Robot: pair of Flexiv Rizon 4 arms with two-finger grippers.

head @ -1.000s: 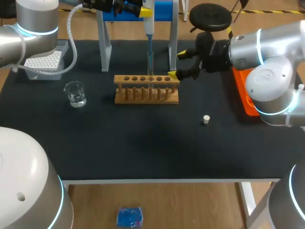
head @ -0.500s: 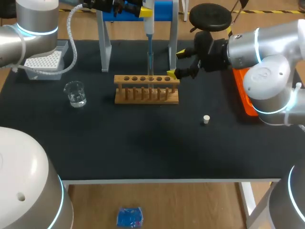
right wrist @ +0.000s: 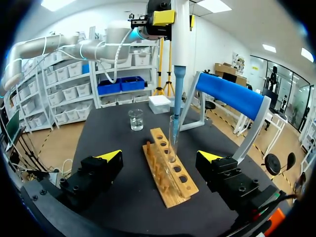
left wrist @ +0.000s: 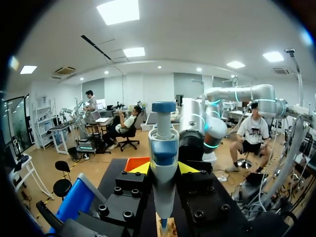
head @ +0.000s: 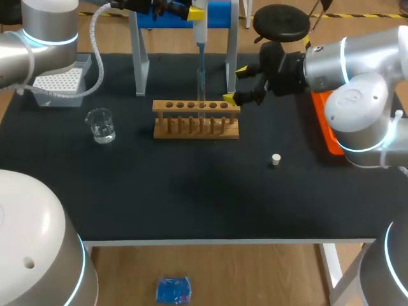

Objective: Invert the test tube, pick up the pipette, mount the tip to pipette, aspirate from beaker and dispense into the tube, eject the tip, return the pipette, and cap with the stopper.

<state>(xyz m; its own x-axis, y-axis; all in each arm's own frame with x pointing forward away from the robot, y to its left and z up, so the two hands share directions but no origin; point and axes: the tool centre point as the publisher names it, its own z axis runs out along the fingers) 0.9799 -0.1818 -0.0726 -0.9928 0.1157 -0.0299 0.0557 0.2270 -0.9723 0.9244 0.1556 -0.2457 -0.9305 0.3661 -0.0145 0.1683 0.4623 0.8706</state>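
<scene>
Left gripper [left wrist: 164, 169] is clamping the pipette [head: 199, 35] above the rack [head: 196, 118]; right gripper [right wrist: 160, 157] is hovering with its 2 fingers apart.
The pipette is hanging upright, its tip reaching into the test tube [right wrist: 173, 138] standing in the rack. The right gripper is sitting just beside the rack's right end, holding nothing. The beaker [head: 101, 125] is standing well left of the rack, and the stopper [head: 275, 159] is lying on the worktop [head: 191, 191] in front of the rack, off to the right.

The bench [head: 191, 191] is covered in black; the rack [head: 196, 119] is seen as tan wood; the pipette [left wrist: 163, 173] is coloured white and blue; the stopper [head: 275, 159] white; the tray [head: 324, 121] orange.
</scene>
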